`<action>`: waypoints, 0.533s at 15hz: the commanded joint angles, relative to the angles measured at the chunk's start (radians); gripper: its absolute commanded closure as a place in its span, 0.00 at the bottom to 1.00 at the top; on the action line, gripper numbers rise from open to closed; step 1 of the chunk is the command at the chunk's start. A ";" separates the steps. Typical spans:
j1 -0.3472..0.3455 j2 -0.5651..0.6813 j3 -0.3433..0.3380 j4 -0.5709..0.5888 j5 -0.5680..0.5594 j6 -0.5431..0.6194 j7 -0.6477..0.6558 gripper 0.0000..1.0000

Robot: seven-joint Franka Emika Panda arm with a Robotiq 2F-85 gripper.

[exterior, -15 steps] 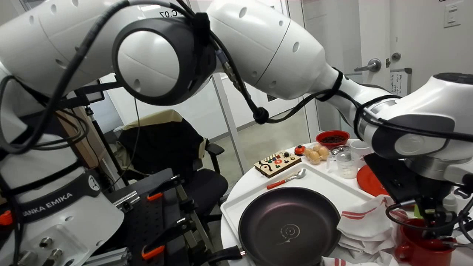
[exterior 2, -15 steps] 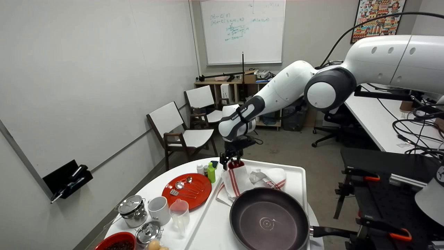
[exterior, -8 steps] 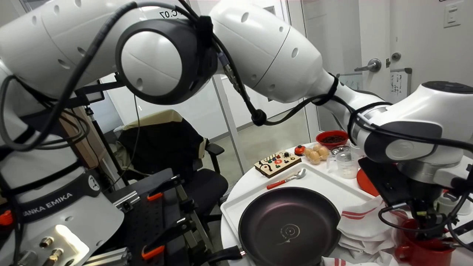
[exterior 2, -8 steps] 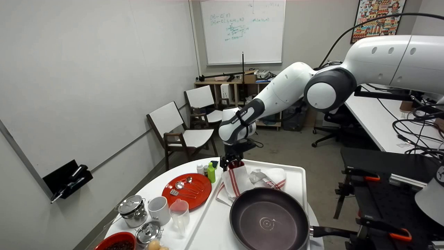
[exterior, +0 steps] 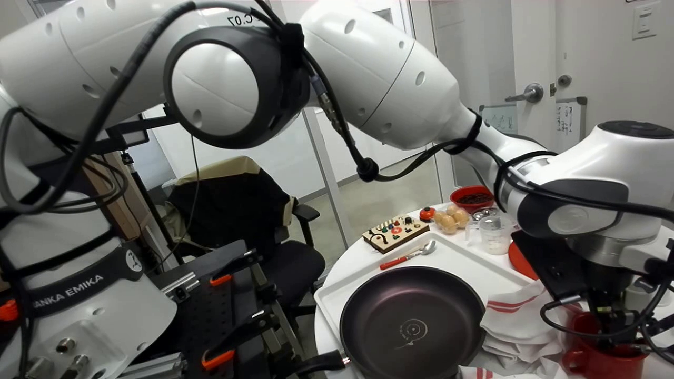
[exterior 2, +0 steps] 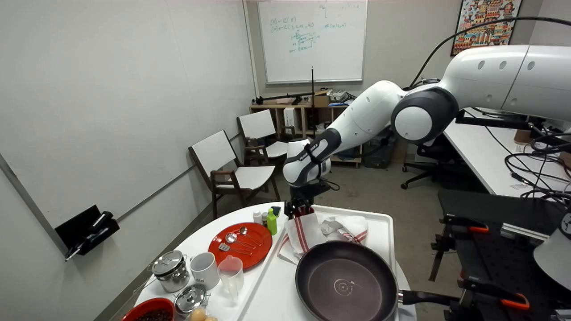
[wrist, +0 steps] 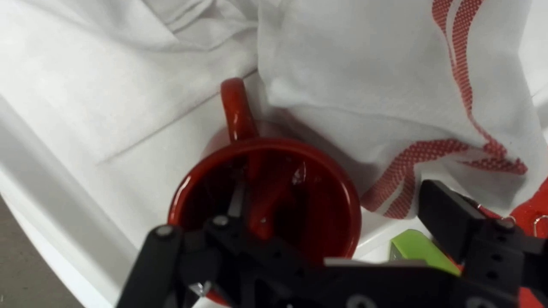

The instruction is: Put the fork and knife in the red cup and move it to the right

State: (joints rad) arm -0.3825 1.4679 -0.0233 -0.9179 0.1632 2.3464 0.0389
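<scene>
Counter (exterior 2: 196, 243) and tray (exterior 2: 378, 232) support the red cup (wrist: 310, 199); the tool (wrist: 317, 214) sits spread, unloaded, over the cup's rim, probably to pinch and shift it

The white arm (exterior 2: 486, 84) stretches across in both exterior views, crooked at its round, dark-ringed elbow (exterior: 213, 87); from where I'm standing, the forearm (exterior: 384, 79) slopes down to the wrist (exterior: 574, 217), white with a dark grey band. Under that wrist hangs the black gripper (wrist: 327, 209), facing downward — its jaws wide apart, one toward either side of the wrist view, a broad gap between them.
</scene>
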 commanded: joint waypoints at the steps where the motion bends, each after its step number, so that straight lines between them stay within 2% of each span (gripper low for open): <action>1: 0.008 0.000 -0.011 -0.010 -0.001 0.029 -0.002 0.32; 8: 0.007 0.000 -0.014 -0.010 -0.002 0.043 -0.001 0.87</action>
State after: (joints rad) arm -0.3825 1.4679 -0.0268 -0.9193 0.1632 2.3629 0.0389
